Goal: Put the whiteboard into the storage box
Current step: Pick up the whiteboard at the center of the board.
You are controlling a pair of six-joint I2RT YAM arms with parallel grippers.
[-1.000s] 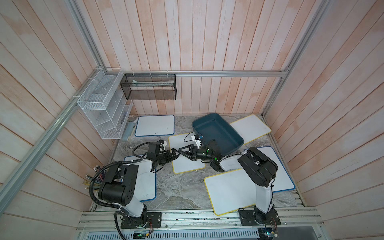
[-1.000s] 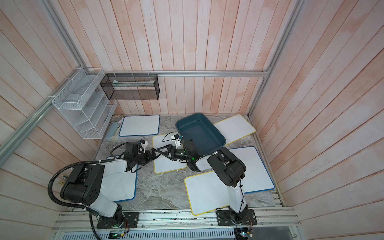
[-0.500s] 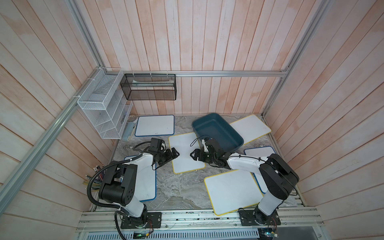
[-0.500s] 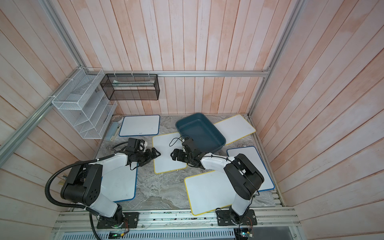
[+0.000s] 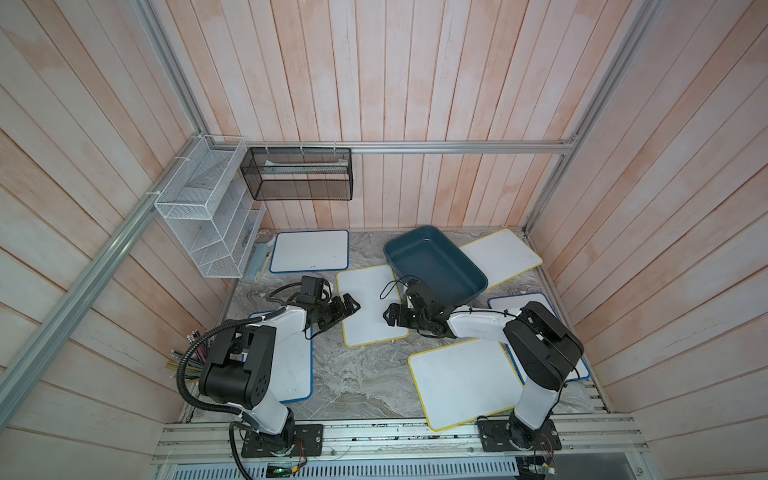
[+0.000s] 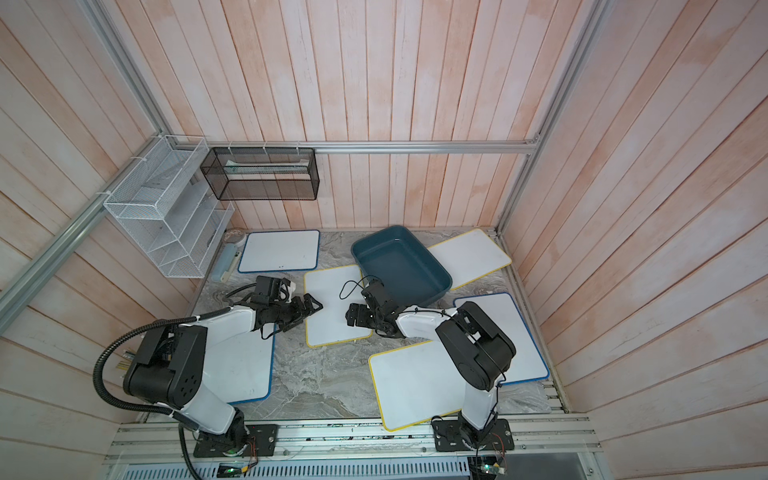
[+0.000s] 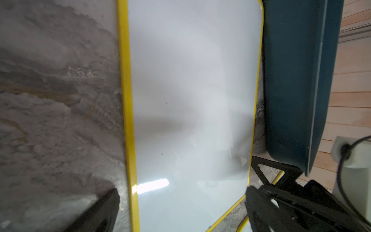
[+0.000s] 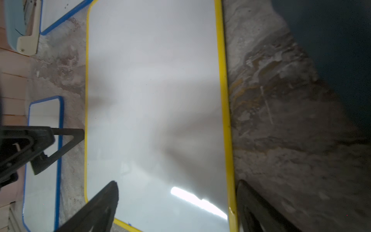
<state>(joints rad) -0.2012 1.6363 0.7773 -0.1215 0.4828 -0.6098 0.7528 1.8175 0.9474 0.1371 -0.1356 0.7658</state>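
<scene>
A yellow-rimmed whiteboard point(image 5: 370, 305) point(image 6: 334, 305) lies flat mid-table, close to the front-left side of the teal-blue storage box point(image 5: 434, 266) point(image 6: 401, 264), which holds nothing. My left gripper point(image 5: 351, 305) point(image 7: 182, 196) hovers open at the board's left edge, one finger over the marble and one across the board point(image 7: 190, 100). My right gripper point(image 5: 388, 316) point(image 8: 177, 188) is open low at the board's right edge, one finger over the board point(image 8: 154, 100) and one just outside its rim. Neither holds anything. The box wall point(image 7: 291, 80) shows beside the board.
Other whiteboards lie around: blue-rimmed at back left point(image 5: 309, 251), under the left arm point(image 5: 291, 365) and under the right arm point(image 5: 519, 301); yellow-rimmed at front point(image 5: 461, 382) and behind the box point(image 5: 503, 257). A white wire rack point(image 5: 208, 224) and black mesh basket point(image 5: 299, 174) hang on the walls.
The right arm's elbow swung out to the right and its forearm dropped low; its gripper drew back slightly toward the board's right edge. The left gripper barely moved.
</scene>
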